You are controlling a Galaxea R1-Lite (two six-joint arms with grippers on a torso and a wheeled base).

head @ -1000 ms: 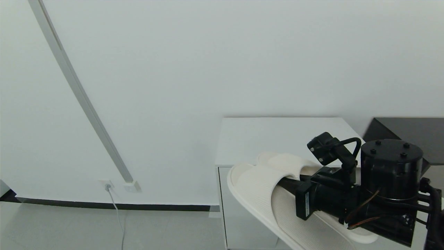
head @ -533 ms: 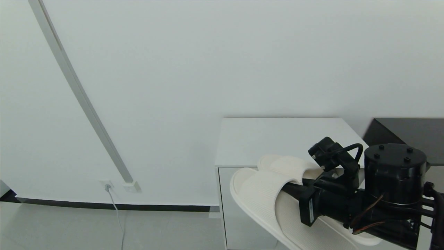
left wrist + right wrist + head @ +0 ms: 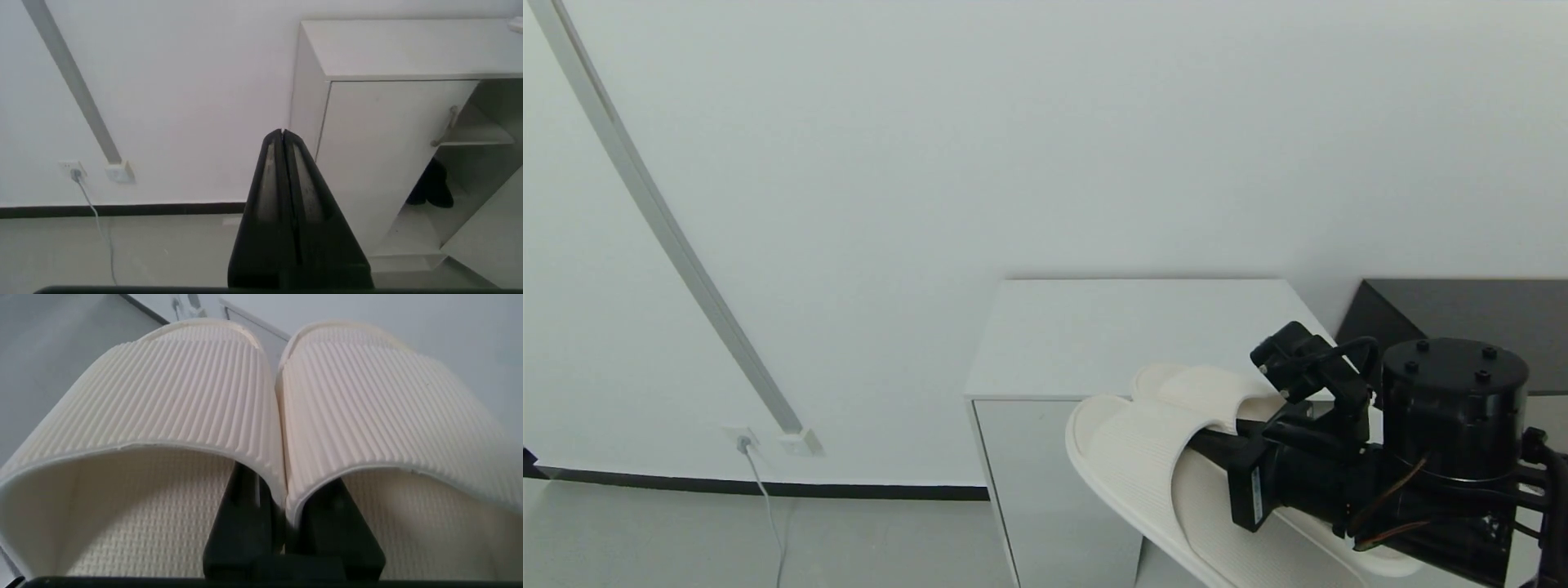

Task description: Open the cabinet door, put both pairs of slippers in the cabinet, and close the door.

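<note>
Head view: a white cabinet [image 3: 1127,335] stands against a plain white wall; its flat top is bare and its pale front faces the camera. In front of it the right gripper [image 3: 1217,445] holds a pair of cream slippers [image 3: 1143,457] up off the floor [image 3: 645,531]; the slippers lie side by side with their ribbed straps up, and their toes overlap the cabinet's front edge. The black arm reaches in from the lower right; the jaws run in under the straps, so their tips are hidden here. A dark surface [image 3: 1462,310] sits just beside the cabinet on the right. Across the wall on the left a grey strip [image 3: 662,220] slants down to a wall socket [image 3: 742,441]; a pale cable [image 3: 764,506] hangs from the socket to the grey floor.

Left wrist view: the left gripper [image 3: 283,139] has its two black jaws pressed together with nothing between them; it hangs in the air, well apart from the cabinet [image 3: 392,155]. One cabinet panel carries a slim handle [image 3: 448,126] at its edge; beside that panel the inside is open to view, with a shelf [image 3: 482,135] and something dark [image 3: 433,184] standing below it.

Right wrist view: the two slippers [image 3: 180,400] touch along their inner edges; the right gripper [image 3: 278,502] pinches the two inner strap edges together between its jaws.
</note>
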